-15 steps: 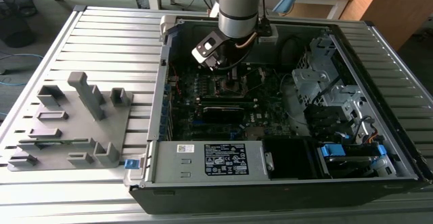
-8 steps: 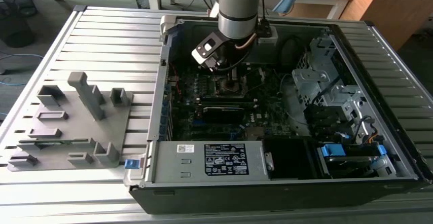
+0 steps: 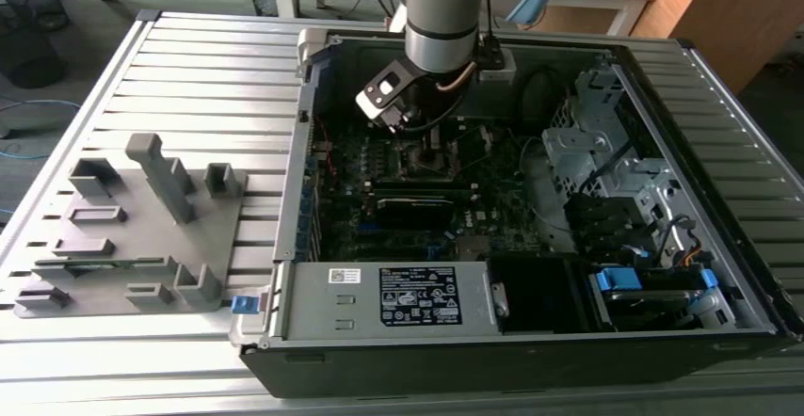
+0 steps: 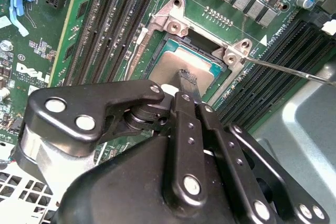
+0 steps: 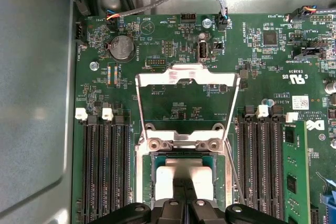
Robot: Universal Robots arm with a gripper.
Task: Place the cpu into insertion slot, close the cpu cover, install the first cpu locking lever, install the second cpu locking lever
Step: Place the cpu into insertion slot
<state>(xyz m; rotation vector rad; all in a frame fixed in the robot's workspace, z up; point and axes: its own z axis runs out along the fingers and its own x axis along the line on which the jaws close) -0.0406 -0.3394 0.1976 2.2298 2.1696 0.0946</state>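
Note:
The cpu point(image 4: 168, 64) lies flat inside the insertion slot point(image 5: 144, 178) on the green motherboard, its silver top point(image 5: 168, 174) showing in both wrist views. My gripper point(image 4: 187, 78) hangs straight over it, fingers shut together, their tips resting on the chip's middle. In the exterior view the gripper point(image 3: 423, 138) reaches into the open computer case above the slot point(image 3: 427, 162). The cpu cover point(image 5: 186, 74) is swung open, its silvery frame lying back on the board beyond the hinge. A thin wire locking lever point(image 4: 289, 70) sticks out free beside the slot.
Black memory slots point(image 5: 102, 166) flank the slot on both sides. A black card point(image 3: 415, 211) and the labelled power supply box point(image 3: 402, 296) lie nearer the case's front. Drive cages point(image 3: 590, 152) fill the exterior view's right. A grey fixture plate point(image 3: 126, 237) sits outside the case.

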